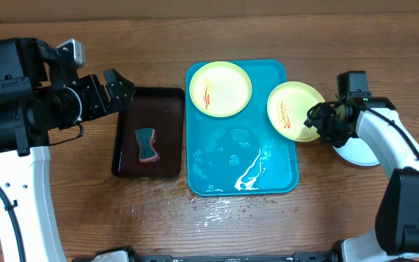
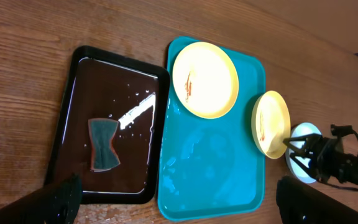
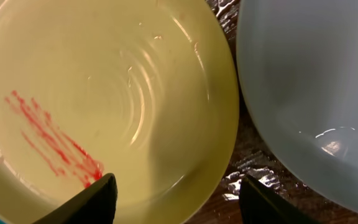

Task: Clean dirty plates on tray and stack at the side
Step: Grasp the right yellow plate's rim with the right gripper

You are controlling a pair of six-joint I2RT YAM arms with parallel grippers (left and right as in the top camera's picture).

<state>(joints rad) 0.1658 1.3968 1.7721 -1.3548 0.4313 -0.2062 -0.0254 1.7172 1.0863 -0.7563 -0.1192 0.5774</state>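
Both sets of jaws stand parted. Left gripper [image 1: 122, 87] hovers wide over the dark tray [image 1: 169, 116], with a sponge [image 1: 147, 144] lying inside. Next, the wet turquoise tray [image 1: 275, 175] carries one red-smeared plate [image 1: 220, 89] in its top-left corner — a second smeared plate [image 1: 293, 109] overhangs its right edge, the right gripper [image 1: 317, 120] straddling that rim, unclamped — a pale plate [image 1: 361, 154] lies just beside on the desk [image 1: 64, 211]

White plate [image 1: 360, 154] mostly hidden under the right arm [image 1: 381, 132], cropped in wrist view.
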